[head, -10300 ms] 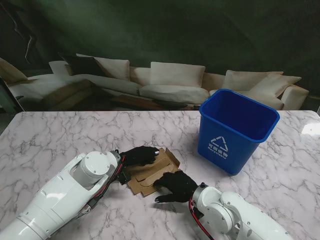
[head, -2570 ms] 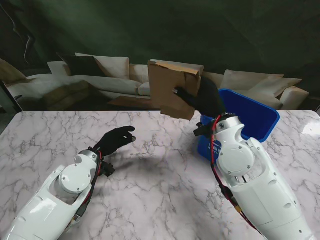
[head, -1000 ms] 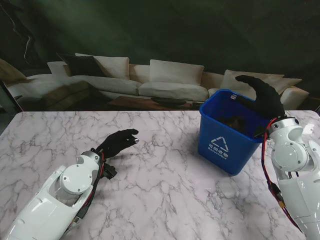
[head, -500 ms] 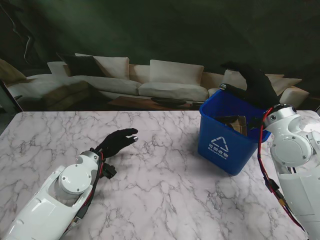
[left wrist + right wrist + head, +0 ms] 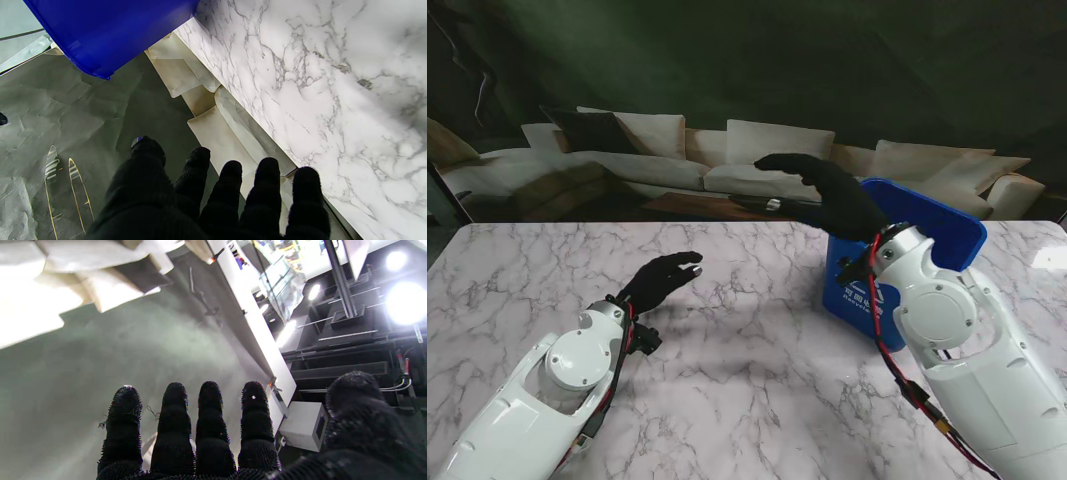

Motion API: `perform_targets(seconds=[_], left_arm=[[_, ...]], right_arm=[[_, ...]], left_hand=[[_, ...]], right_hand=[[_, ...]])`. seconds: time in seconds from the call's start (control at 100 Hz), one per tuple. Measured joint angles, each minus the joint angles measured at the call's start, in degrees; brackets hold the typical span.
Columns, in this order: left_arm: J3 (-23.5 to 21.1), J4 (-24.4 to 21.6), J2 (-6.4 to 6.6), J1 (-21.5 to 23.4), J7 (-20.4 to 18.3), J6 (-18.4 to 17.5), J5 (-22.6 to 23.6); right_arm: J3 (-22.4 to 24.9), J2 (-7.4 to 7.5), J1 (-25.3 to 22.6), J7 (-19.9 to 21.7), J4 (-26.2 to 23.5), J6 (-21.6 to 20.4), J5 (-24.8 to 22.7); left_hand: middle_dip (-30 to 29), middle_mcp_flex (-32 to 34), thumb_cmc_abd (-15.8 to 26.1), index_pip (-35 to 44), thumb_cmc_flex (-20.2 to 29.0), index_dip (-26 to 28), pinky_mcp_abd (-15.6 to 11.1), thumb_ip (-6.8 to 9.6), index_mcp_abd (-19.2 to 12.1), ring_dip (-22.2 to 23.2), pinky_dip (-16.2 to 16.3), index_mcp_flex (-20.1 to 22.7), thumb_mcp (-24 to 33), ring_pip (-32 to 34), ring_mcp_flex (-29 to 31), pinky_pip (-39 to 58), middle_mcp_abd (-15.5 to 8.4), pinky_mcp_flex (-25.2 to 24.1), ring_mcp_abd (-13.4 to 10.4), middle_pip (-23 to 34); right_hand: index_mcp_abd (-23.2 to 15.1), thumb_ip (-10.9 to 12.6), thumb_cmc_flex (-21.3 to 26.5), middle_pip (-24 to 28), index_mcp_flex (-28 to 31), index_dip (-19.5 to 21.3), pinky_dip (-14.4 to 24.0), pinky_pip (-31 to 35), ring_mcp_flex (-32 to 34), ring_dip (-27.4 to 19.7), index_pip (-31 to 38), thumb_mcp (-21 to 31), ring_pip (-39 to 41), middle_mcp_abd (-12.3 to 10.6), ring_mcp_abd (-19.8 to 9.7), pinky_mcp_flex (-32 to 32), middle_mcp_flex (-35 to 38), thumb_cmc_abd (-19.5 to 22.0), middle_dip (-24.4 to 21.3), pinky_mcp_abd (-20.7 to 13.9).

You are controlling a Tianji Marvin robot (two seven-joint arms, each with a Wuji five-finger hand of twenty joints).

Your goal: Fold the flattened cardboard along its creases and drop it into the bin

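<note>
Stand view shows the right hand (image 5: 827,195) raised just left of the blue bin (image 5: 947,225), fingers spread and holding nothing, while the left hand (image 5: 659,282) hovers low over the marble surface (image 5: 757,370), its fingers loosely apart and also bare. No cardboard shows on the surface or in either hand; the bin's inside is mostly hidden by the right arm, so I judge the cardboard lies in it but cannot confirm. The step in hand looks like the retreat: best done by keeping the forearm clear of the bin rim so the bin is not nudged, and bringing the hand down gently. Half a second ago the right hand was over the bin with cardboard visible inside; it has since swung left, off the bin.
</note>
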Motion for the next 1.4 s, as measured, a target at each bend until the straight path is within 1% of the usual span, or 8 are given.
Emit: perform_targets(seconds=[0.27,0.35,0.49,0.65,0.75,0.92,1.1,1.4], left_arm=[[0.2,0.0,-0.51,0.7,1.5,-0.7,-0.8],[0.2,0.0,-0.60,1.1,1.8,-0.7,-1.0],[0.5,0.2,-0.64,1.3,2.2,-0.6,-1.1],[1.4,1.0,-0.81,1.3,2.6,-0.1,-2.0],[2.0,1.7,-0.93,1.3,2.7,0.1,-2.1],[2.4,2.5,-1.30,1.4,3.2,0.9,-3.4],[2.5,2.7,-1.31,1.6,3.2,0.9,-2.7],[2.4,3.0,-1.15,1.6,2.7,0.3,-1.0]], right_arm=[[-10.1,-1.98,0.8,-2.8,8.5,1.4,4.7],[-12.6,-2.54,0.6,-3.5,11.4,3.3,7.3],[-15.3,-4.21,0.0,-7.1,16.8,5.0,8.7],[-15.1,-5.36,-1.6,-8.0,20.4,8.1,8.9],[-12.5,-5.81,-4.1,-9.2,20.2,9.3,8.9],[-9.1,-5.30,-7.9,-11.2,19.2,7.7,4.4],[-8.5,-5.09,-8.6,-12.9,19.3,6.5,7.6],[-8.5,-5.04,-8.2,-12.3,19.5,5.0,6.7]], left_hand=[[0.8,0.6,0.0,0.3,0.0,0.7,0.0,0.00,0.0,0.0,0.7,0.0,0.0,0.0,0.0,0.0,0.0,-0.2,0.0,0.5],[1.1,1.1,0.0,0.3,0.0,0.7,0.0,0.00,0.0,0.0,0.8,0.0,0.0,0.0,-0.2,0.0,0.0,-0.3,0.0,0.7],[1.8,2.3,0.0,0.3,0.0,0.8,0.0,0.00,0.0,0.0,1.4,0.0,0.0,0.0,-0.2,-0.6,-0.1,-0.4,0.0,1.2],[2.0,2.4,0.0,0.3,0.0,0.9,0.0,0.00,0.0,0.0,1.5,0.0,0.0,0.0,-0.2,-0.6,-0.1,-0.4,0.0,1.2],[2.5,3.6,0.1,0.4,0.0,1.0,0.0,0.00,0.0,0.0,1.7,0.6,0.0,0.0,-0.2,-0.6,-0.1,-0.4,0.0,1.5],[2.6,3.6,0.6,0.4,0.0,1.2,0.0,0.00,0.1,0.0,2.2,1.5,0.0,0.0,0.0,-0.7,-0.1,-0.4,0.0,1.6],[3.2,4.0,0.6,0.4,0.0,1.3,0.0,0.00,0.1,0.0,2.8,1.5,0.0,0.0,0.1,-0.7,-0.1,-0.3,0.0,1.4],[3.2,4.0,0.7,0.4,0.0,1.3,0.0,0.00,0.2,0.0,2.9,1.5,0.0,0.0,0.1,-0.7,-0.1,-0.3,0.0,1.4]], right_hand=[[0.0,0.4,1.9,0.1,1.1,0.1,0.0,0.4,0.7,0.0,-0.1,-0.1,0.0,0.0,0.1,0.0,0.8,0.7,0.0,0.6],[0.1,0.9,6.5,0.1,1.1,1.4,0.0,0.4,0.7,0.0,-0.1,-4.4,0.0,0.1,0.1,0.0,0.8,2.9,0.0,0.6],[0.2,0.9,6.5,0.1,1.1,1.6,0.0,0.4,0.7,0.0,-0.1,-5.2,0.0,0.1,0.1,0.0,0.7,2.9,0.0,0.6],[0.5,0.9,6.5,0.1,1.1,1.6,0.0,0.4,0.7,0.0,-0.1,-5.8,0.0,0.1,0.1,-0.3,0.6,3.5,0.0,0.6],[0.9,0.9,6.5,0.1,1.1,1.6,0.0,0.4,0.7,0.0,-0.1,-5.8,0.0,0.1,0.1,-0.7,0.6,3.5,0.0,0.6],[0.9,0.9,6.5,0.2,1.1,1.6,0.0,0.3,0.7,0.0,-0.1,-5.8,0.0,0.1,0.2,-0.8,0.6,3.5,0.0,0.6],[0.9,0.9,6.7,0.2,1.1,1.6,0.0,0.0,0.7,0.0,-0.1,-5.8,0.0,0.1,0.2,-0.9,0.6,3.5,0.0,0.6],[0.9,0.9,7.1,0.2,2.6,1.6,0.0,-0.1,0.7,0.0,0.0,-7.2,0.0,0.1,0.2,-0.9,0.6,3.5,0.0,0.7]])
